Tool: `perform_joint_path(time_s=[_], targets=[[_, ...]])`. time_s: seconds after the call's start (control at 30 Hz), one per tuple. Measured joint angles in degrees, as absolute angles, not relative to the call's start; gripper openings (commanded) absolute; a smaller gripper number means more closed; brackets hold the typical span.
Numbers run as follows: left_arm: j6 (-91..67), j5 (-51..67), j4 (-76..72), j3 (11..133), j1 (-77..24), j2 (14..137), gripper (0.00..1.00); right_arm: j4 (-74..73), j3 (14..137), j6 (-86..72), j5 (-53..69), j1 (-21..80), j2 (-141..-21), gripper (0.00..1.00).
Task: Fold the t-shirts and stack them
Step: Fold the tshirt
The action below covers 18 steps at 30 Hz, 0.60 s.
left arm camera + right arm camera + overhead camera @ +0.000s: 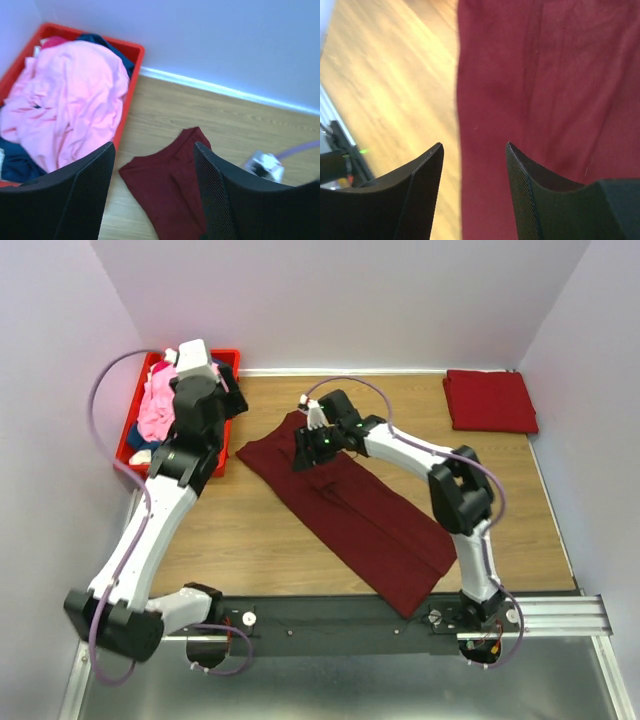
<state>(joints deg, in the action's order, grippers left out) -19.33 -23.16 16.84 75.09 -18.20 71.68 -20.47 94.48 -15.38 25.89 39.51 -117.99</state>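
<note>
Left gripper: the left gripper (154,147) hangs in the air by the red crate (123,448); its fingers (85,195) are spread, with nothing between them.
Right gripper: the right gripper (474,147) hovers low over the far end of the maroon t-shirt (350,505). Its fingers (535,200) stand apart across the cloth's edge, 1 over the shirt and 1 over the table (250,540), and they pinch nothing.
Maroon t-shirt: it lies flat on the table as a long diagonal strip, running from near the crate toward the right arm's base. It looks folded lengthwise, but not yet into a compact packet.
Done so far: 1 red t-shirt (490,400) lies folded square at the far right corner, well apart from the rest.
Left to do: the pink t-shirt (155,410) is heaped, crumpled, in the crate with a navy t-shirt (15,165) under it; more may be hidden below.
Progress: judged early to middle. 1 shirt is finished and 1 is partly folded, while at least 2 are untouched.
Step in hand: probably the cross-folds on the maroon shirt, then carrying it onto the red one.
</note>
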Motion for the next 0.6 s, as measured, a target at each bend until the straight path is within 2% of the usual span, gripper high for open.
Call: perform_joint_path(time_s=[0.2,0.37,0.6], targets=[[-17.1,-23.99,13.39,61.23,-17.96,58.7,0.72,-20.95,107.5,-13.41,27.97,39.31,-133.84,0.59],[-16.49,-23.35,12.67,52.6,-17.96,56.95,0.72,-20.91,115.83,-13.45,28.86,38.83,-141.01,0.59],[-16.23,-19.35,9.13,48.29,-17.96,57.01,0.7,-18.83,124.79,-16.97,28.86,33.61,-147.52,0.6]])
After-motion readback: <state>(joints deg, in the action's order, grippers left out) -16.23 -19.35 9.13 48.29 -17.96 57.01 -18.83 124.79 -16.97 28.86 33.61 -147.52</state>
